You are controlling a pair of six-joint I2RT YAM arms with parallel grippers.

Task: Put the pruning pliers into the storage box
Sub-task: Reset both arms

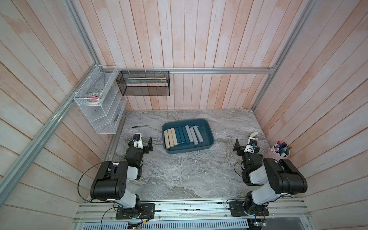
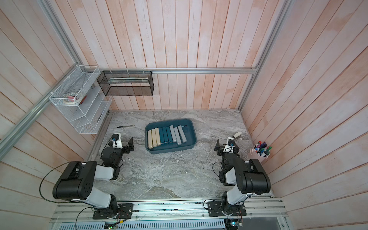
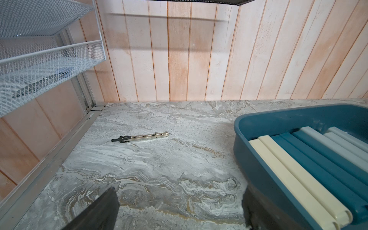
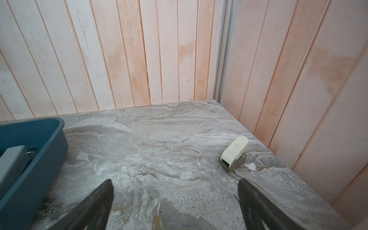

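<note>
All nine pliers (image 1: 182, 135) lie side by side inside the box (image 1: 207, 132): beige, teal, grey. They look like light, stiff, smooth bars, so I'd pinch one across its middle. The left fingers (image 3: 95, 211) and right fingers (image 4: 95, 205) hang on either side of the box, spread wide, holding nothing.

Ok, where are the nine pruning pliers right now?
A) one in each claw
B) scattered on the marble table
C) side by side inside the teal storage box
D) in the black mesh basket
C: the beige, teal and grey pruning pliers lie in a row inside the storage box.
</note>
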